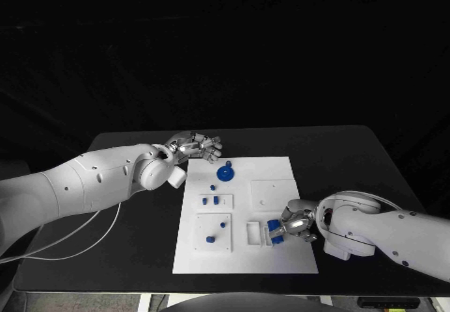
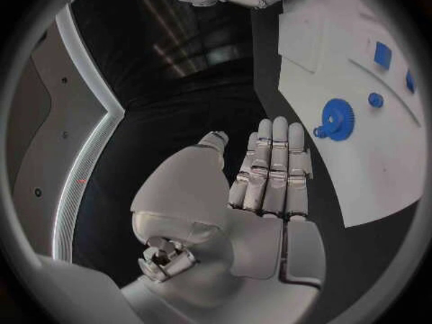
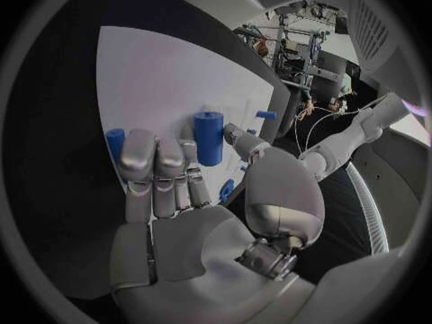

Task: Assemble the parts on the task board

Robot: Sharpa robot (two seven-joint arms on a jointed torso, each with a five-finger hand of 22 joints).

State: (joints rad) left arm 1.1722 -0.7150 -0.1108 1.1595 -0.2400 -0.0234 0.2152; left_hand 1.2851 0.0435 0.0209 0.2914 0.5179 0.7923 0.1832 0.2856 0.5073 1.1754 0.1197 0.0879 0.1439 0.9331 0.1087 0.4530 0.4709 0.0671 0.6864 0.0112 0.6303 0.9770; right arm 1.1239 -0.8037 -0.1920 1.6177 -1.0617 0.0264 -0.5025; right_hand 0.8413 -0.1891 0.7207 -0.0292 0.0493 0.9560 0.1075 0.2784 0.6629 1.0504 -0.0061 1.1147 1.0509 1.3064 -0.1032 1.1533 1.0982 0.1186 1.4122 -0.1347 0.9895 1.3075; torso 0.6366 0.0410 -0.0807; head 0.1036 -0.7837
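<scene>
reaching in from the near right edge of the bench [image 1: 347,140], the right hand [image 1: 289,224] sits over the near right part of the task board [image 1: 281,253], its fingers [image 3: 158,162] curled forward. in the right wrist view a blue cylinder [image 3: 209,138] lies on its side just beyond the fingertips, between the fingers and the thumb, and a second blue piece [image 3: 115,140] shows at the outer finger. whether the cylinder is actually pinched or only framed by the fingers cannot be told for sure; the hand looks partly closed around it. the cylinder's long axis runs level, along the board, so any seating move would be a push across that axis, downward. in the head view the blue piece at the fingers lies just beside a small white block [image 1: 254,234] with a raised rim, on the hand's inner side.

farther out, the left hand [image 1: 195,147] rests at the far left corner of the board, fingers straight and together, holding nothing. the blue gear [image 1: 225,173] lies flat on the board just beyond those fingertips, toward the robot. small blue parts [image 1: 214,201] sit in the board's left column, between the two hands.

judging by position, the right hand is the nearer to the cylinder, the left to the gear.
</scene>
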